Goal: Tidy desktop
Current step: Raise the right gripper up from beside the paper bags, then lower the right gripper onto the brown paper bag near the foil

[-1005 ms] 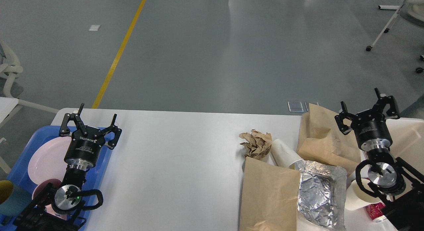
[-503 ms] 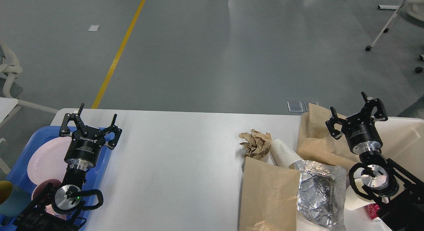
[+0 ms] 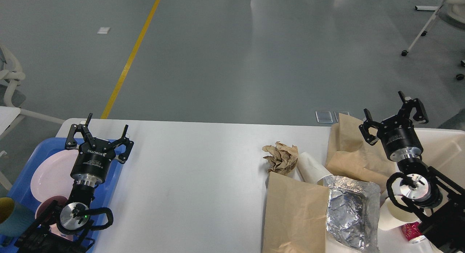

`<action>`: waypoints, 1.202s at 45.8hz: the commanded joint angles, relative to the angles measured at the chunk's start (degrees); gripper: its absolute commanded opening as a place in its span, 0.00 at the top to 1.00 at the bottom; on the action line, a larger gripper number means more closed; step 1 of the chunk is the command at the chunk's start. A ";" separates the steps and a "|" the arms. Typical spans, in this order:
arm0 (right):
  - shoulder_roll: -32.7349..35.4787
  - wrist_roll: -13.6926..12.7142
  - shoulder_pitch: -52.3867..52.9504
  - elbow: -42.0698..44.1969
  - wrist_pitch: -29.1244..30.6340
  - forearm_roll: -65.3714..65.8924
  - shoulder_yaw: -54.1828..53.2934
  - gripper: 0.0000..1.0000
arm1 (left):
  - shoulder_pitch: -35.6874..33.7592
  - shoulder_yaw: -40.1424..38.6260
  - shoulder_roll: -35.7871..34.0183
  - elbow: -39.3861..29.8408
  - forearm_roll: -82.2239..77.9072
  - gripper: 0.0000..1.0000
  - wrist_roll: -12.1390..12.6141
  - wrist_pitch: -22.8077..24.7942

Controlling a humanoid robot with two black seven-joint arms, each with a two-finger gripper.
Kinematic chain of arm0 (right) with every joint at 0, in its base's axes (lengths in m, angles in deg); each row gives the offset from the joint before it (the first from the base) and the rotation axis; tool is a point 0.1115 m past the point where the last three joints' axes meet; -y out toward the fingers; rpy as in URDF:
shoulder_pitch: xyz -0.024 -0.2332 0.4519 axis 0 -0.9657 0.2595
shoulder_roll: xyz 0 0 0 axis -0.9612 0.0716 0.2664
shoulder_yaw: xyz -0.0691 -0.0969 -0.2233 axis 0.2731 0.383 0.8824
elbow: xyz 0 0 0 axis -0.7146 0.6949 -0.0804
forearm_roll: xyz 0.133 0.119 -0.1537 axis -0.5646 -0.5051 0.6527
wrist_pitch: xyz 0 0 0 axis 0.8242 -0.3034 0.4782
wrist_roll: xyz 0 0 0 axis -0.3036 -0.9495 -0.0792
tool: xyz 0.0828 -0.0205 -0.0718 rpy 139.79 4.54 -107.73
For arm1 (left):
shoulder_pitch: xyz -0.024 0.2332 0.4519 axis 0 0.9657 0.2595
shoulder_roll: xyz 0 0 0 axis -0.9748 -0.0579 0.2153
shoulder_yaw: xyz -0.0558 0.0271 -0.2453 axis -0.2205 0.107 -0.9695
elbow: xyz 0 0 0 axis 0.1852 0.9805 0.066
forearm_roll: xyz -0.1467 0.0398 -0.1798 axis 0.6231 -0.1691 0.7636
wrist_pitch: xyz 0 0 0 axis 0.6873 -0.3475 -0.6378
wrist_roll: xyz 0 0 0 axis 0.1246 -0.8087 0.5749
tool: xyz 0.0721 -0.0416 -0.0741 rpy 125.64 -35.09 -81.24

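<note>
Desktop (image 3: 189, 173): rigid, fixed; do not grasp. Litter at right is light, crushable. Left gripper (image 3: 101, 135) and right gripper (image 3: 394, 115): fingers apart, empty.

White worktop (image 3: 189, 166). Blue tray (image 3: 21, 173) with a pale pink plate (image 3: 51, 173) beneath the black left tool (image 3: 102, 127). Brown crumpled paper (image 3: 280, 158), plain brown bags (image 3: 294, 213) and silver foil (image 3: 348, 209) left of the black right tool (image 3: 393, 107). Grey floor (image 3: 232, 57), yellow line (image 3: 132, 53).
</note>
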 commanded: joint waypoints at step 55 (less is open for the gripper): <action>-14.41 -13.15 94.65 -16.72 34.02 -2.92 134.63 0.00 | 0.00 0.00 0.00 0.00 0.00 0.04 0.00 0.09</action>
